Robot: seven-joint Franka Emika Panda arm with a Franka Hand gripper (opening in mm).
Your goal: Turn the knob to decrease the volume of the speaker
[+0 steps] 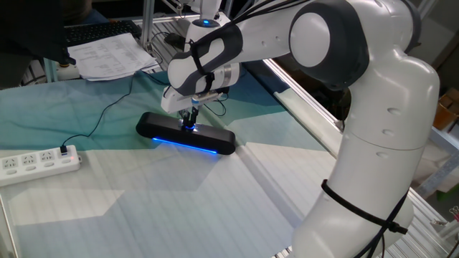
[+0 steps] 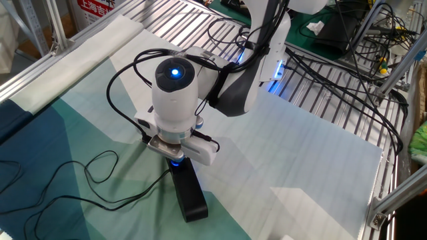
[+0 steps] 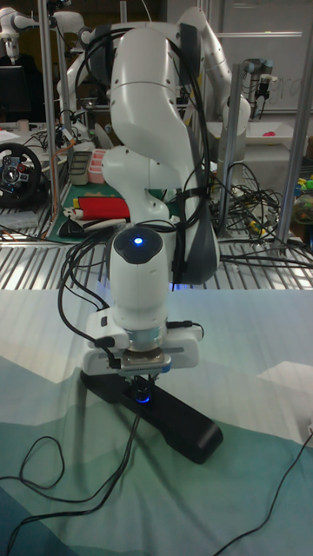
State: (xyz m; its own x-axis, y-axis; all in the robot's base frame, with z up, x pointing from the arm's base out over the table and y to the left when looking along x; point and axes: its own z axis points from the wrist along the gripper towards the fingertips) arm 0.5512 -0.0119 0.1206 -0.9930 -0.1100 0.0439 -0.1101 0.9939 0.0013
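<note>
The speaker [image 1: 168,130] is a long black bar lying on the cloth, with a blue strip glowing along its front edge. It shows as a dark bar [image 2: 188,193] in the other fixed view and again [image 3: 178,423] in the tall view. The knob [image 3: 142,398] sits on top near the bar's middle, glowing blue. My gripper [image 1: 190,122] points straight down with its fingers shut on the knob [image 1: 191,127]. In the other fixed view my wrist hides the fingers and most of the knob; only a blue glow shows under the hand. From the tall view my gripper [image 3: 142,384] stands directly over the dial.
A white power strip [image 1: 36,163] lies at the left edge, with a thin black cable [image 1: 107,109] running to the back of the table. Papers [image 1: 111,56] and a keyboard lie at the back. A metal rail [image 1: 301,100] borders the right side. Loose cable loops [image 2: 73,177] lie left of the bar.
</note>
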